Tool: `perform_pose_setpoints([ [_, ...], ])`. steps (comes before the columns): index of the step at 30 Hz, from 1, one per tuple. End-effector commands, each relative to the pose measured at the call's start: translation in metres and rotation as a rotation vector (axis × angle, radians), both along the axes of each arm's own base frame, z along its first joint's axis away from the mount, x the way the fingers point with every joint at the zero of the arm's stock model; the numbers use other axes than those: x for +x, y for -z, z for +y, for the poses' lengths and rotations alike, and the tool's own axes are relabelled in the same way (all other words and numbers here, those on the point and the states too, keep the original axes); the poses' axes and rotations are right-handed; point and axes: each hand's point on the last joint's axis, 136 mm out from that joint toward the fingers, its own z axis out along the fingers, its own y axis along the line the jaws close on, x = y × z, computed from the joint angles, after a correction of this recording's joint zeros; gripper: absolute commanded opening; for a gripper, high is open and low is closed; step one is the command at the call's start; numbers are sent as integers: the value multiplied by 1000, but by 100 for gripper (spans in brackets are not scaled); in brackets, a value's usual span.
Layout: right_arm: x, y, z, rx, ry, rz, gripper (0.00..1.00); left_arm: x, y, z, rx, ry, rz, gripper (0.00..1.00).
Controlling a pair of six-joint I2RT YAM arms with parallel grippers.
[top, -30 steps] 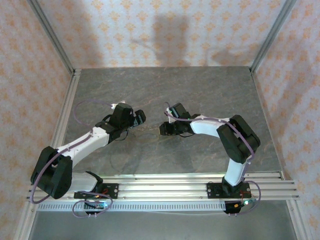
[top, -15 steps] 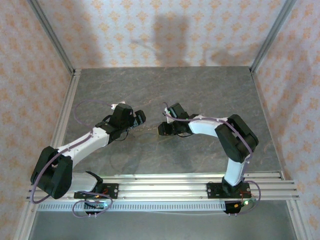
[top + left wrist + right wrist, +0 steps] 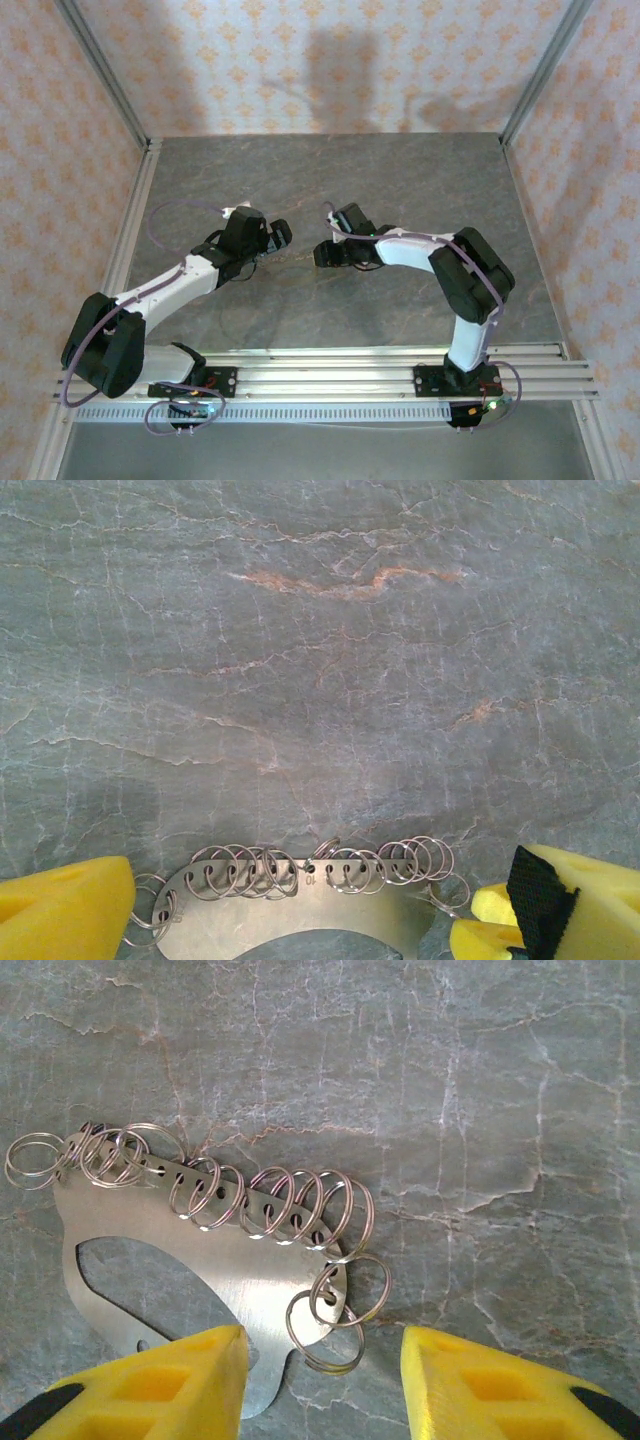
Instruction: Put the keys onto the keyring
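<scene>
2 grippers are holding their fingers (image 3: 150,1390) apart, the right gripper (image 3: 322,1348) straddling an end of the keyring (image 3: 240,1265), the left gripper (image 3: 300,892) spreading wide beside its ringed edge. The keyring is lying flat on the grey table (image 3: 320,630) between them.

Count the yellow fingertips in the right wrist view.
2, both on the right gripper: one fingertip at the bottom left, in front of the metal plate's lower edge; the other at the bottom right, over table.
</scene>
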Motion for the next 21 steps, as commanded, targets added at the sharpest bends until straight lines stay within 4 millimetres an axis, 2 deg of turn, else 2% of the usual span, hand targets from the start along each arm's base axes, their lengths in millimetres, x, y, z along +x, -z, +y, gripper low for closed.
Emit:
perform_pose_setpoints([
  [1,3,-2,8,8,-24,-5,45,0,-6,-1,-5,8,-31,98],
  [8,2,-5,13,35,-35,3,43,1,-7,-2,-11,8,-33,98],
  [21,5,1,6,-34,-17,-4,24,-1,-9,-1,-15,6,-38,98],
])
